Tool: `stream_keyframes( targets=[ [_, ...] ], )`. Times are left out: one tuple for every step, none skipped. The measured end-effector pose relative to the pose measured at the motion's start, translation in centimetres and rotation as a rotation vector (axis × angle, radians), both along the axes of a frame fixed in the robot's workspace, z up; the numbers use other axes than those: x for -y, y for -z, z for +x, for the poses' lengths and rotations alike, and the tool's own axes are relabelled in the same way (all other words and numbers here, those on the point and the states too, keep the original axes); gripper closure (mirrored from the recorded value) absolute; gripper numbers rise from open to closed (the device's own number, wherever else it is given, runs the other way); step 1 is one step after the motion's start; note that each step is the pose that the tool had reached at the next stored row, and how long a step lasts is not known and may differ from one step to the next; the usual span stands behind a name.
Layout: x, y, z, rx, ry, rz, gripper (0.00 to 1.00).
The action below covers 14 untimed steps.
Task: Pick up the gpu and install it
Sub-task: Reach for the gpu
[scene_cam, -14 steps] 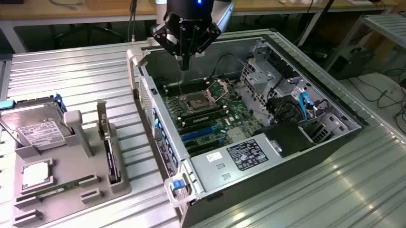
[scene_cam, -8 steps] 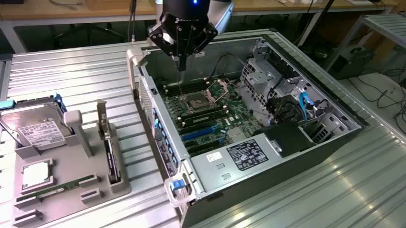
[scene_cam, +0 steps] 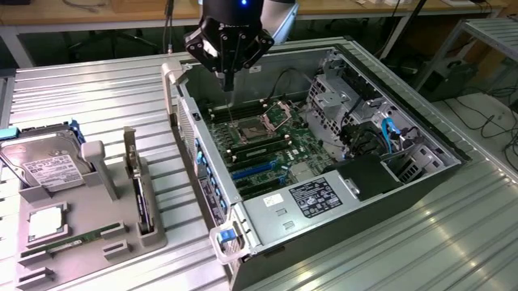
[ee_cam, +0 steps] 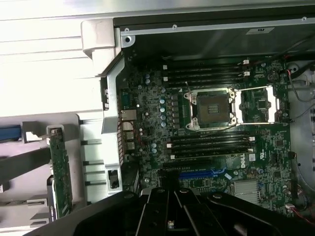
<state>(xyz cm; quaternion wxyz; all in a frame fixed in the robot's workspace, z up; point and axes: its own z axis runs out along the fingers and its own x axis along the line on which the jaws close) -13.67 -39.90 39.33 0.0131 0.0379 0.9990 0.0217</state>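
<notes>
The gpu (scene_cam: pixel 142 197) stands on edge in a slot of the grey holder (scene_cam: pixel 121 239) at the exterior view's left, its silver bracket pointing up. In the wrist view its green board (ee_cam: pixel 61 172) shows edge-on beside the case. My gripper (scene_cam: pixel 229 82) hangs above the far part of the open computer case (scene_cam: pixel 267 224), over the motherboard (scene_cam: pixel 271 142). Its fingers are shut together with nothing between them. It is well apart from the gpu. The gripper's black body (ee_cam: pixel 170 211) sits over the memory slots by the processor socket.
The holder also carries a silver hard drive (scene_cam: pixel 45 160), a processor chip (scene_cam: pixel 47 221) and a narrow memory stick (scene_cam: pixel 77 241). Inside the case are an open processor socket (ee_cam: pixel 212 108), memory slots, drive cages (scene_cam: pixel 340 91) and a power supply (scene_cam: pixel 312 197). A ribbed metal table (scene_cam: pixel 105 91) lies under everything.
</notes>
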Motion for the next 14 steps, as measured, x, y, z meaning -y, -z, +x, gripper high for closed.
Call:
stream_keyframes(
  targets=[
    [0.0, 0.0, -0.1, 0.0, 0.0, 0.0, 0.89],
    [0.0, 0.0, -0.1, 0.0, 0.0, 0.0, 0.89],
    [0.0, 0.0, -0.2, 0.0, 0.0, 0.0, 0.89],
    [0.0, 0.0, -0.3, 0.0, 0.0, 0.0, 0.89],
    [0.0, 0.0, -0.4, 0.0, 0.0, 0.0, 0.89],
    [0.0, 0.0, -0.5, 0.0, 0.0, 0.0, 0.89],
    [0.0, 0.0, -0.6, 0.0, 0.0, 0.0, 0.89],
    [0.0, 0.0, -0.6, 0.0, 0.0, 0.0, 0.89],
    [0.0, 0.0, -0.7, 0.0, 0.0, 0.0001, 0.89],
    [0.0, 0.0, -0.8, 0.0, 0.0, 0.0, 0.89],
    [0.0, 0.0, -0.9, 0.0, 0.0, 0.0, 0.89],
    [0.0, 0.0, -1.0, 0.0001, 0.0, 0.0001, 0.89],
    [0.0, 0.0, -1.1, 0.0, 0.0, 0.0, 0.89],
    [0.0, 0.0, -1.2, 0.0, 0.0, 0.0, 0.89]
  ],
)
